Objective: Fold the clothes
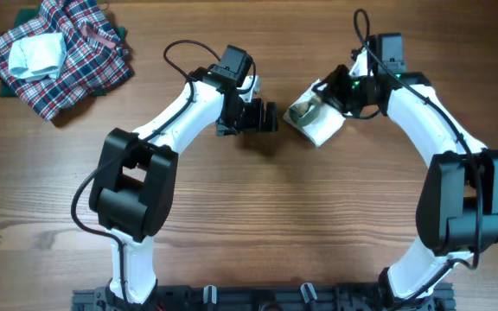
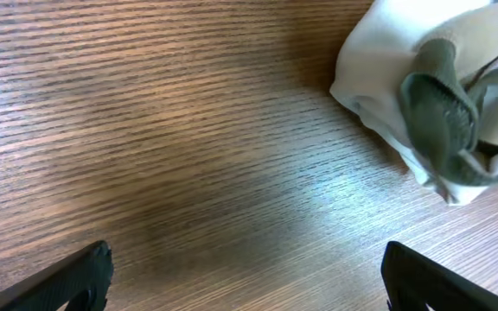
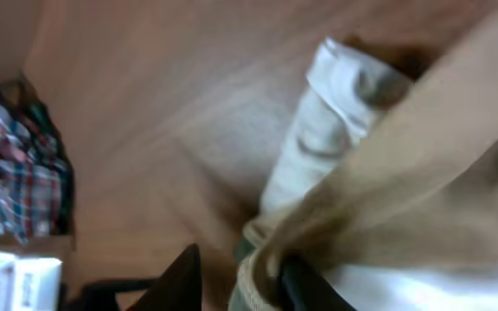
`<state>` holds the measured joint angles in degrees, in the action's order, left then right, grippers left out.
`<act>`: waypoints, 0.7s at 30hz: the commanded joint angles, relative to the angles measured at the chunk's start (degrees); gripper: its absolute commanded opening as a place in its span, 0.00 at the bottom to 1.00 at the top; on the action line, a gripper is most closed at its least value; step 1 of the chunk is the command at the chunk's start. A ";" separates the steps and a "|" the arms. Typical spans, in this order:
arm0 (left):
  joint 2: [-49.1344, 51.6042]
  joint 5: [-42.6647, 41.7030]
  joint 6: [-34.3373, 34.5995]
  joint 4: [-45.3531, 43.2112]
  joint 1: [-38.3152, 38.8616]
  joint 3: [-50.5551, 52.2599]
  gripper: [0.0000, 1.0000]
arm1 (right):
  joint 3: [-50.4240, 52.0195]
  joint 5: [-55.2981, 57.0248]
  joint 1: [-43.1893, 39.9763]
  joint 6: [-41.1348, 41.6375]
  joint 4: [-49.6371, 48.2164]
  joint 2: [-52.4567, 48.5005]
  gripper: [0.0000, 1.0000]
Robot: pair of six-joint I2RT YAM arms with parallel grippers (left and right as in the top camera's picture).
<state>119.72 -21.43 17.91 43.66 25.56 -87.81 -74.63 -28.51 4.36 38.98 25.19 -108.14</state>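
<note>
Mid-fold, my right fingers (image 3: 182, 278) sit narrow around the garment (image 1: 316, 121), hold unclear; left fingers (image 2: 69, 278), wide beside it, stay still for now.

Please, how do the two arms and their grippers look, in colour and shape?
The left arm and the right arm have white curved links, bulky black joints and a thin black cable looping by the wrist. The left gripper and the right gripper are black.
</note>
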 commanded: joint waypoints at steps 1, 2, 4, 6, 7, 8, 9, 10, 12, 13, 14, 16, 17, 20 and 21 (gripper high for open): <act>-1.51 0.52 0.28 0.09 0.07 -0.26 1.00 | -1.11 -1.07 1.16 1.99 -2.54 -2.54 0.29; -1.51 0.52 0.28 0.09 0.07 -0.26 1.00 | -1.11 -0.59 1.73 3.26 -3.02 -3.89 0.29; -1.51 0.52 0.28 0.09 0.07 -0.26 1.00 | -1.11 -0.68 2.40 3.21 -3.69 -5.75 0.29; -1.51 0.52 0.28 0.09 0.07 -0.26 1.00 | -1.11 -0.68 2.91 2.97 -4.17 -6.95 0.29; -1.51 0.52 0.28 0.09 0.07 -0.26 1.00 | -1.11 -0.68 3.08 3.02 -4.22 -7.39 0.29; -1.51 0.52 0.28 0.09 0.07 -0.26 1.00 | -1.11 -1.22 3.26 2.99 -4.44 -7.58 0.30; -1.51 0.52 0.28 0.09 0.07 -0.26 1.00 | -1.11 -1.92 3.37 3.02 -4.63 -7.67 0.34; -1.51 0.52 0.28 0.07 0.07 -0.26 1.00 | -1.11 -2.97 3.52 3.04 -4.94 -7.69 0.39; -1.51 0.52 0.28 0.09 0.07 -0.26 1.00 | -1.11 -5.49 3.87 3.08 -5.77 -7.69 0.56; -1.51 0.52 0.28 0.09 0.07 -0.26 1.00 | -1.11 -6.16 4.09 3.17 -5.92 -7.69 0.63; -1.51 0.52 0.28 0.09 0.07 -0.26 1.00 | -1.11 -6.56 4.35 3.28 -5.90 -7.69 0.72; -1.51 0.52 0.28 0.09 0.07 -0.26 1.00 | -1.11 -7.26 4.98 3.21 -5.90 -7.69 0.79; -1.51 0.52 0.28 0.09 0.07 -0.26 1.00 | -1.11 -7.39 5.18 3.15 -5.90 -7.69 0.82; -1.51 0.52 0.26 0.09 0.07 -0.26 1.00 | -1.14 -8.13 5.38 1.18 -6.16 -7.10 0.88; -1.51 0.55 0.26 0.09 0.07 -0.26 1.00 | -1.14 -7.41 5.38 0.98 -6.12 -6.32 0.91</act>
<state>119.72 -21.23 17.91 43.68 25.56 -87.81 -74.78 -34.50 9.37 41.87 19.38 -115.26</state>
